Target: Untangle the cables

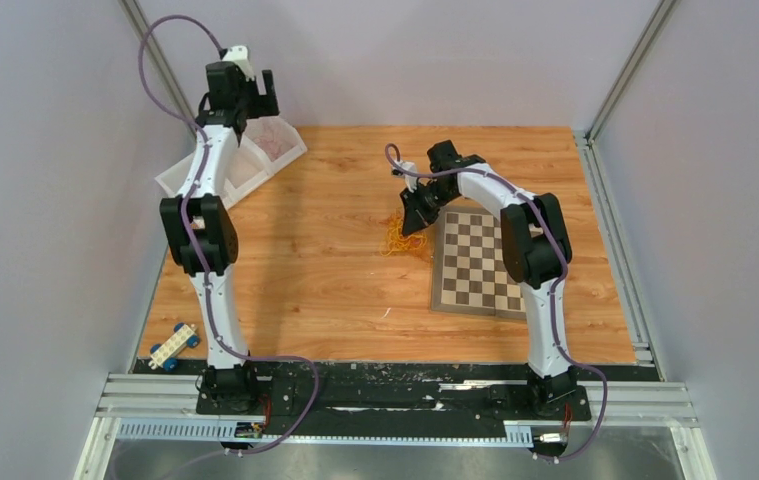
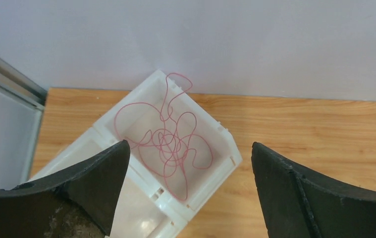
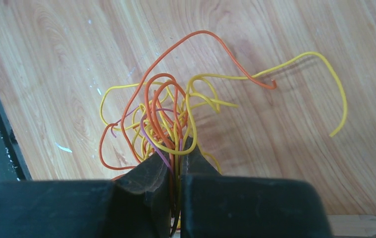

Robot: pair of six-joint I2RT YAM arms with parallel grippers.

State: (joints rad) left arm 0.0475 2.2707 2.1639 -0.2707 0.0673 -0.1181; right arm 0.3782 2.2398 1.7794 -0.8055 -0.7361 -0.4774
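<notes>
Right gripper (image 3: 181, 148) is clenched on the cables (image 3: 176, 114), a yellow-and-orange knot on the wood just beside the chessboard (image 1: 475, 262); 1 purplish strand seems mixed in. Left gripper (image 2: 189, 148) hangs wide open and empty over the bin (image 2: 223, 131), where 1 red strand (image 2: 171, 144) lies. Pulling now could drag the whole knot and tighten it, since nothing pins the rest.

The cable bunch (image 1: 396, 240) lies on the counter (image 1: 305, 280), just left of the chessboard (image 1: 475, 265). A single cable (image 2: 168, 144) lies in the bin (image 1: 292, 154), far left. A toy block (image 1: 174, 347) sits at the near-left edge.
</notes>
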